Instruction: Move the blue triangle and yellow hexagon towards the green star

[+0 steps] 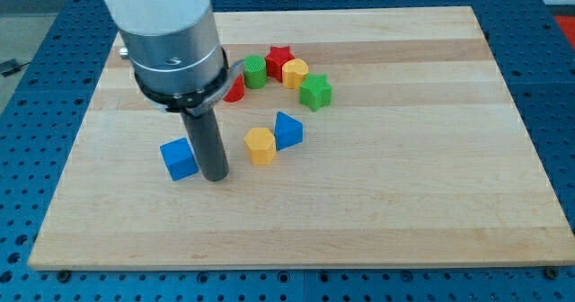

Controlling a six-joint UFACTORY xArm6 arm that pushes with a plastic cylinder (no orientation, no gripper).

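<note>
Wooden board, one rod, no jaws fitted, so nothing is gripped. The tip rests just right of a blue cube, left of the yellow hexagon. Hexagon touches the blue triangle (the pair sits near centre). Green star lies farther back, near a yellow block, red star, green cylinder. The pieces look light, rigid, slick; best pushed squarely on their near-left faces.
</note>
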